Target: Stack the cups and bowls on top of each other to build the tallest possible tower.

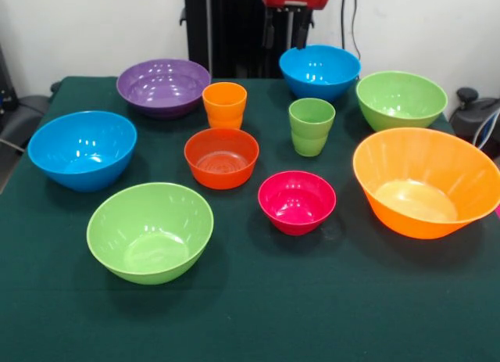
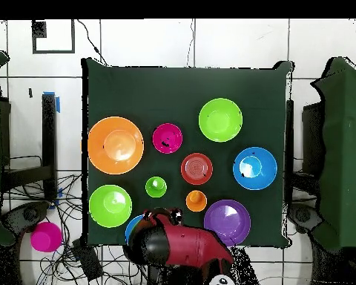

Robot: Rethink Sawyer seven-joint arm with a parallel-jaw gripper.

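Cups, orange [image 1: 224,104] and green [image 1: 311,126], stand upright mid-table among separate bowls; no tower exists. Gripper is open. Risk: the glossy red-orange bowl [image 1: 221,157] sits close to the orange cup and could get knocked.

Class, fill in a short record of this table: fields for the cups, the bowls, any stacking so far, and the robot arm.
cups: ribbed orange plastic cup and ribbed light green plastic cup, both upright, apart
small bowls: glossy red-orange bowl, glossy magenta bowl
blue bowls: one at left, one at back
green bowls: front, back right
other bowls: shallow purple bowl, largest orange bowl
stacking: none; every piece stands alone on the green cloth
arm: red arm drawn back at its base; gripper open
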